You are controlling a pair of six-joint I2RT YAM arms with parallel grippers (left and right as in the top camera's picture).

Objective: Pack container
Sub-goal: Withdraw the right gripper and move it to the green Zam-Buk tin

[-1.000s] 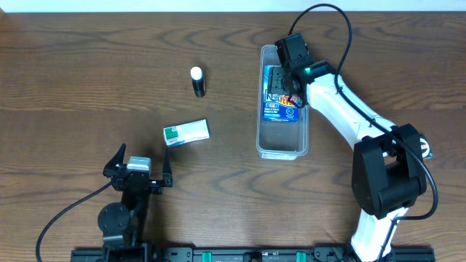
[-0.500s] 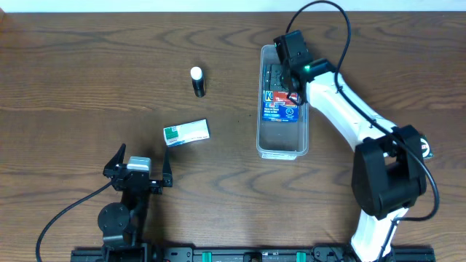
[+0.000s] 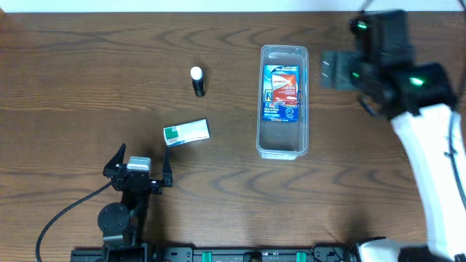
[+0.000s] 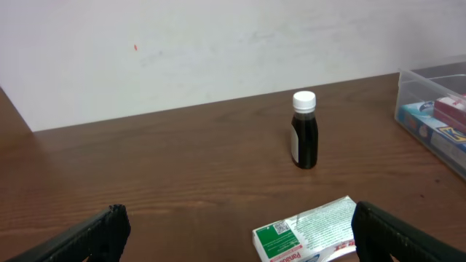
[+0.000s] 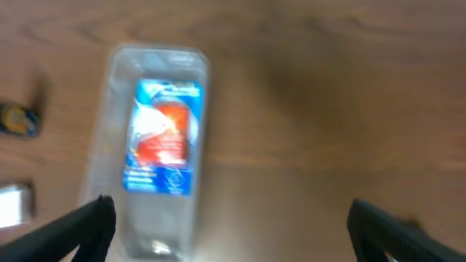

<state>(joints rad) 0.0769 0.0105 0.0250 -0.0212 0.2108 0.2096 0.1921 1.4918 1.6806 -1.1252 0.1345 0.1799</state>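
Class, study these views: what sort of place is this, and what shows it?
Probably a robotics lab bench: a left arm and a right arm at a wooden table by a plain white wall, with a container, bottle and box laid out.

White right arm (image 3: 437, 145) with black, green-lit wrist (image 3: 378, 51); black left gripper (image 3: 144, 153) with black cable (image 3: 67, 213).

a blue packet (image 3: 282, 91) lies in the container (image 3: 282, 140), bottle (image 3: 198, 82) and box (image 3: 186, 132) well apart.
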